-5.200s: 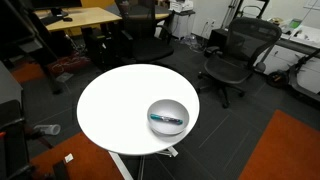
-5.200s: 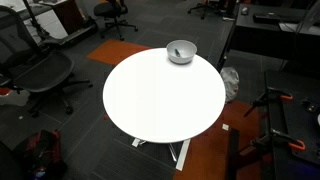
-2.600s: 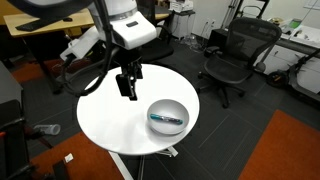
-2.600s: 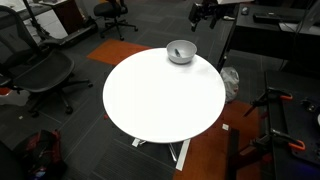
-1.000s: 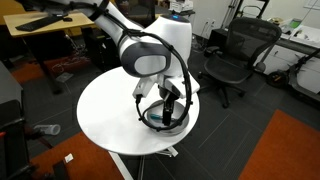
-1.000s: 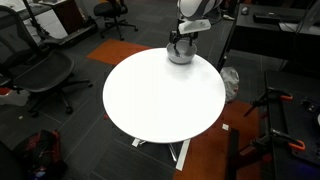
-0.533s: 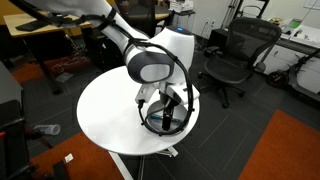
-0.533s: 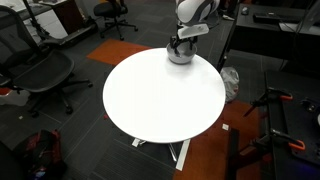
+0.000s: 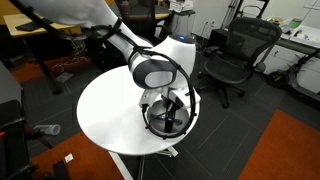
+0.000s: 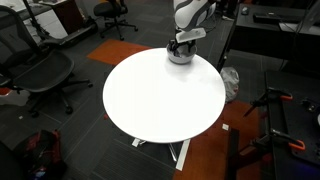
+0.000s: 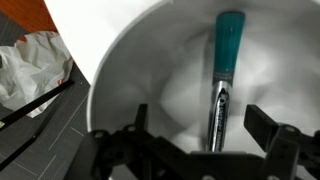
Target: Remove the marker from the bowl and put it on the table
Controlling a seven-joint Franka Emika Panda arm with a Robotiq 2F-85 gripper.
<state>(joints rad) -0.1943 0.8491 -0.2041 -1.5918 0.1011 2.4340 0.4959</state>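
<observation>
Descent is the change from half a second ago: the arm (image 9: 150, 72) has sunk a little further, and the jaws now sit inside the bowl (image 11: 130, 70) near the edge of the white table (image 10: 160, 95). In the wrist view the jaws stand apart, one on each side of the marker (image 11: 225, 75), which lies on the bowl's floor, teal end away from the camera. Its near end is cut off. In the second exterior view the wrist hides the marker and most of the bowl.
</observation>
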